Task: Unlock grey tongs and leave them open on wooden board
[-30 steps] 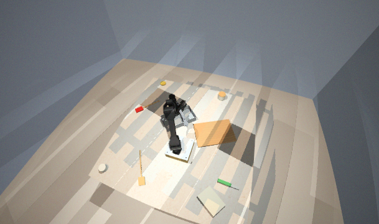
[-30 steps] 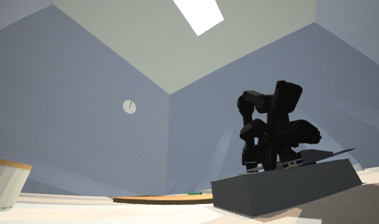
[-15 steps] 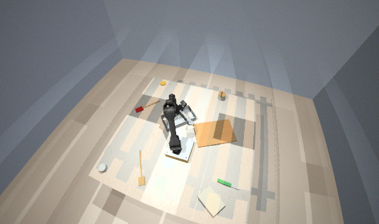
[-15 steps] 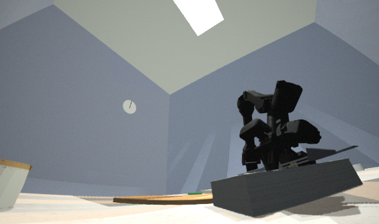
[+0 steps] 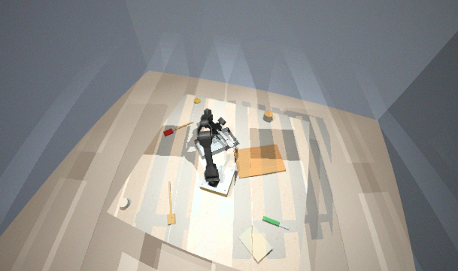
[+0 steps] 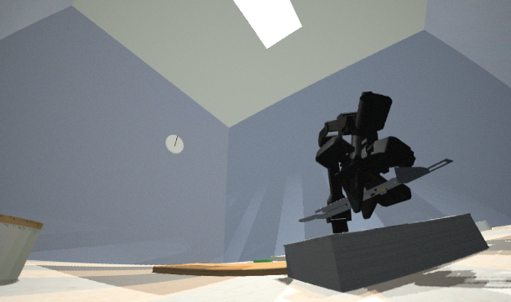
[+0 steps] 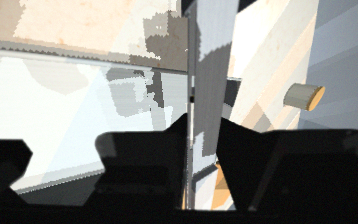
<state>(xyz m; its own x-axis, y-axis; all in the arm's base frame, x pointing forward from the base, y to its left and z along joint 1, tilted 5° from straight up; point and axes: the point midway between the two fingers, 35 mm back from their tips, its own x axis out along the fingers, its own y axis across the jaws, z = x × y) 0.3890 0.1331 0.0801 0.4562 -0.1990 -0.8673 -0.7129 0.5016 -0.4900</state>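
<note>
Gripper (image 6: pixel 356 197) is clamped on grey tongs (image 6: pixel 381 189), lifted just above roasting tin (image 6: pixel 385 252) with tips only slightly down; risk they stay locked or slip mid-tilt.

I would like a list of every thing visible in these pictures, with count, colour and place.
Tongs: one, grey, lifted above the tin, tilted.
Roasting tin: one, grey, beside the board.
Wooden board: one, orange-brown.
Spatulas: two, red far left, tan near left.
Green-handled tool: one, near right.
Pale square sheet: one, near edge.
Small round pieces: three, yellow, orange, white.
Wall clock: one, white.
Gripper: one, black, shut on tongs.
</note>
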